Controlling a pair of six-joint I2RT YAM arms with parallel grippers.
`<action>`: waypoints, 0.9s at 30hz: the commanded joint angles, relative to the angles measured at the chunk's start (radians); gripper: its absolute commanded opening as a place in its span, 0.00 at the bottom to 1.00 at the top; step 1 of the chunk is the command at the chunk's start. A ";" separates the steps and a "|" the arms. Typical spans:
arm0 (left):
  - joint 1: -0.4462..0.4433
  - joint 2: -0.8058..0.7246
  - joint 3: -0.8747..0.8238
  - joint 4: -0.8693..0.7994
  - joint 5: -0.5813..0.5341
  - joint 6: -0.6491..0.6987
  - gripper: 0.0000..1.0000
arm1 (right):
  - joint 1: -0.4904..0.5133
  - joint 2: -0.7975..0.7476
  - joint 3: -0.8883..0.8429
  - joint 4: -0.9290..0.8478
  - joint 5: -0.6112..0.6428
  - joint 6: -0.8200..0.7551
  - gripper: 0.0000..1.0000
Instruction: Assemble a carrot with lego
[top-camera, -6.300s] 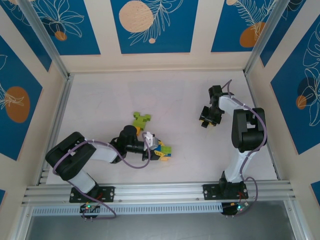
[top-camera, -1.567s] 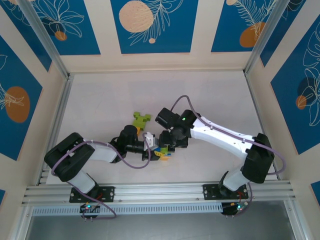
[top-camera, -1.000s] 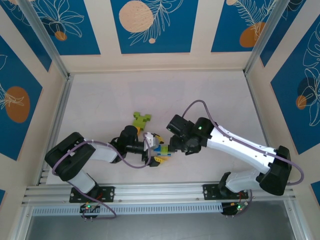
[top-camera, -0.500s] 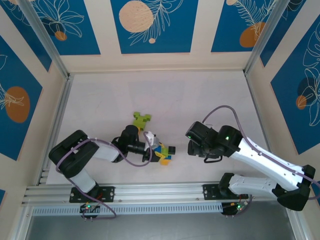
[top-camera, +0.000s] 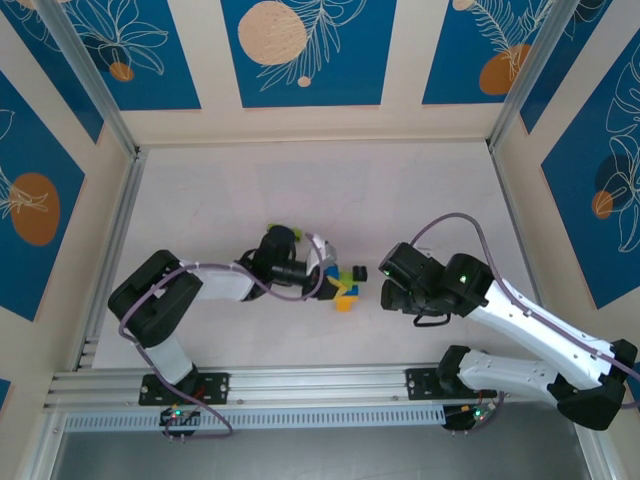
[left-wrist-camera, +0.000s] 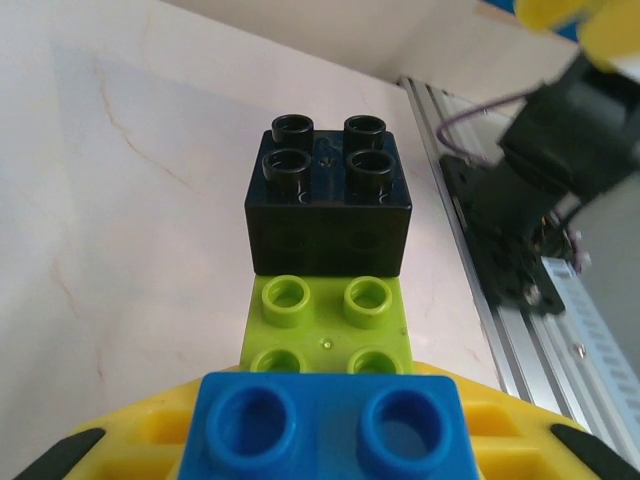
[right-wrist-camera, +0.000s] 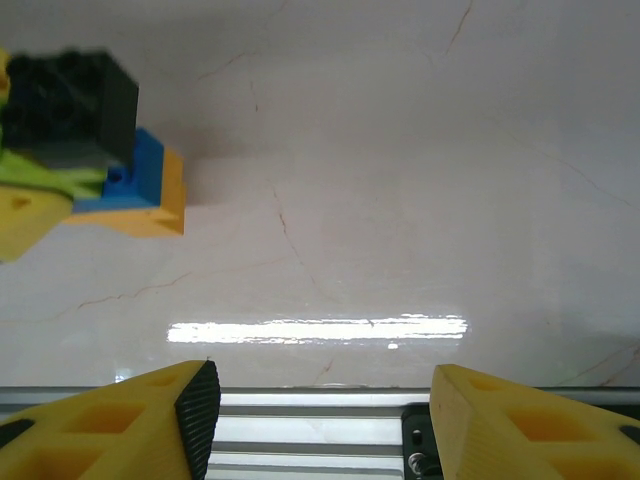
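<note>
1. Top external: L claw (top-camera: 322, 272) is clenched on the lego stack (top-camera: 346, 284), centre of frame, a bit below mid-height; R claw (top-camera: 384, 284) sits just right of it, apart, not touching
2. Left wrist view: the stack runs away from the lens. Blue brick (left-wrist-camera: 330, 420) at bottom centre btwn the yellow fingers (left-wrist-camera: 130, 440), lime brick (left-wrist-camera: 326, 325) above it, black brick (left-wrist-camera: 328, 195) at mid-frame, studs facing the cam
3. Right wrist view: R claw is released, fingers wide at the bottom edge w/ nothing btwn them; the stack is in the upper left, black over lime, w/ blue and an orange brick (right-wrist-camera: 150, 205) on its right side. Can't tell if it rests on the tabletop (right-wrist-camera: 400, 150) or hangs just above
4. Risk: the grip looks to be at one end only, so most of the stack overhangs; a push from R could lever it, twist it in the pads or split a joint
5. Risk: R is close, and a fast approach w/ jaws that wide could clip the black end and knock the stack askew
6. Risk: pressing on a new brick w/o backing could slide the stack out of the L grip; misaligned studs would seat it crooked or pop it off
7. Spare lime bits (top-camera: 288, 233) peek out by the L wrist, up-left of the stack; an arm swing could sweep them away
</note>
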 joint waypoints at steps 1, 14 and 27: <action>0.014 0.006 0.146 -0.279 -0.020 -0.001 0.35 | -0.020 -0.053 0.001 0.009 -0.010 -0.058 0.59; 0.116 0.327 0.644 -0.829 -0.048 -0.117 0.36 | -0.104 -0.154 0.109 0.004 -0.036 -0.208 0.60; 0.145 0.457 0.783 -0.970 -0.058 -0.131 0.45 | -0.106 -0.264 -0.009 0.021 -0.077 -0.175 0.60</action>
